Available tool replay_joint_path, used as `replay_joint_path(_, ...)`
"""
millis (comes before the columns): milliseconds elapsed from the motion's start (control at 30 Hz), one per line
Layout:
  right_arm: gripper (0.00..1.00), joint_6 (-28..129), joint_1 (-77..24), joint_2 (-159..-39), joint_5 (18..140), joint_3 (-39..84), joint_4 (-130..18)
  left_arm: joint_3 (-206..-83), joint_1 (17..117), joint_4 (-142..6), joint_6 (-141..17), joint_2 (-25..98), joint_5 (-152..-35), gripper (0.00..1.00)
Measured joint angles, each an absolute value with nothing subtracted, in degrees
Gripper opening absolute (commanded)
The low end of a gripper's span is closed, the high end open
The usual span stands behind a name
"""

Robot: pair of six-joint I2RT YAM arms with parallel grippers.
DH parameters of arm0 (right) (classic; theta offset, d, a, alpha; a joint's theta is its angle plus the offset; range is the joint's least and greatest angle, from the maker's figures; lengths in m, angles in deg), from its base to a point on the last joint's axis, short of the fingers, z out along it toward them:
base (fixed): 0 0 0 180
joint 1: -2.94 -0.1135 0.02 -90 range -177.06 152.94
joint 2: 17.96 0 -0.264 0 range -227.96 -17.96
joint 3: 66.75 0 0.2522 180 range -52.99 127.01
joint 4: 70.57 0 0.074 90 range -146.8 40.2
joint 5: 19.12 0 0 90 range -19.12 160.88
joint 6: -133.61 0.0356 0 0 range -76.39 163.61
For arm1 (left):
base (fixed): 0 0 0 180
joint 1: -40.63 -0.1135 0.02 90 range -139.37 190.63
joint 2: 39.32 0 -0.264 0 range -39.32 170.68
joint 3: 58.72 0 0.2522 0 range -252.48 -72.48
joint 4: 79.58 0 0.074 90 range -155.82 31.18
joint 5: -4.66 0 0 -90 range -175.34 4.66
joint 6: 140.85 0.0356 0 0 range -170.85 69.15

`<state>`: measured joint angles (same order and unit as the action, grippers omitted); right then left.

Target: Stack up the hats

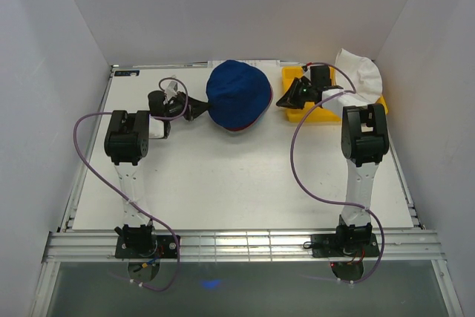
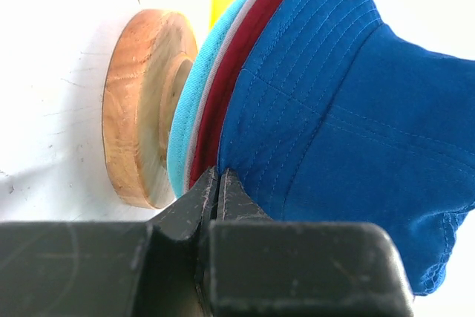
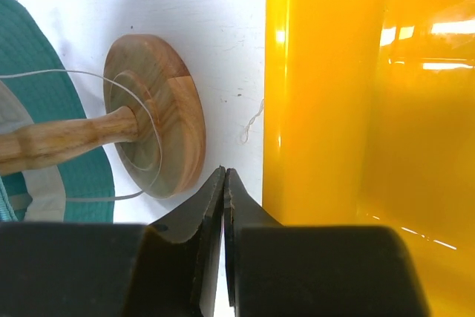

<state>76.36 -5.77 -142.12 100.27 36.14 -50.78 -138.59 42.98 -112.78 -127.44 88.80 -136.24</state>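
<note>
A blue hat (image 1: 237, 94) tops the stack on the wooden stand (image 2: 137, 109) at the back middle of the table. Under it the brims of a dark red hat (image 2: 237, 57), a pale grey hat (image 2: 210, 87) and a teal hat (image 2: 185, 109) show in layers. My left gripper (image 1: 199, 109) is at the stack's left side, shut on the edge of the blue hat's (image 2: 356, 94) brim. My right gripper (image 3: 224, 172) is shut with nothing in it, low between the stand's base (image 3: 156, 124) and the tray wall. A white hat (image 1: 360, 72) lies at the tray's far right.
The yellow tray (image 1: 297, 76) stands at the back right, its wall (image 3: 334, 109) right beside my right gripper (image 1: 283, 102). White walls close in the back and both sides. A loose thread (image 3: 252, 128) lies on the table by the tray.
</note>
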Motion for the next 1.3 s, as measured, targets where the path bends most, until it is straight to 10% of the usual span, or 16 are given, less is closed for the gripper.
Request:
replay_joint_path(600, 0.41, 78.94, -4.89, -137.37, 99.11, 39.41, -44.73, -141.49, 42.33, -107.12, -125.32, 84.71, -136.52, 0.1)
replay_joint_path(1300, 0.64, 91.7, -11.01, -121.61, 101.19, 14.52, -59.96, -135.53, 42.09, -106.81, -125.85, 78.24, -133.2, 0.08)
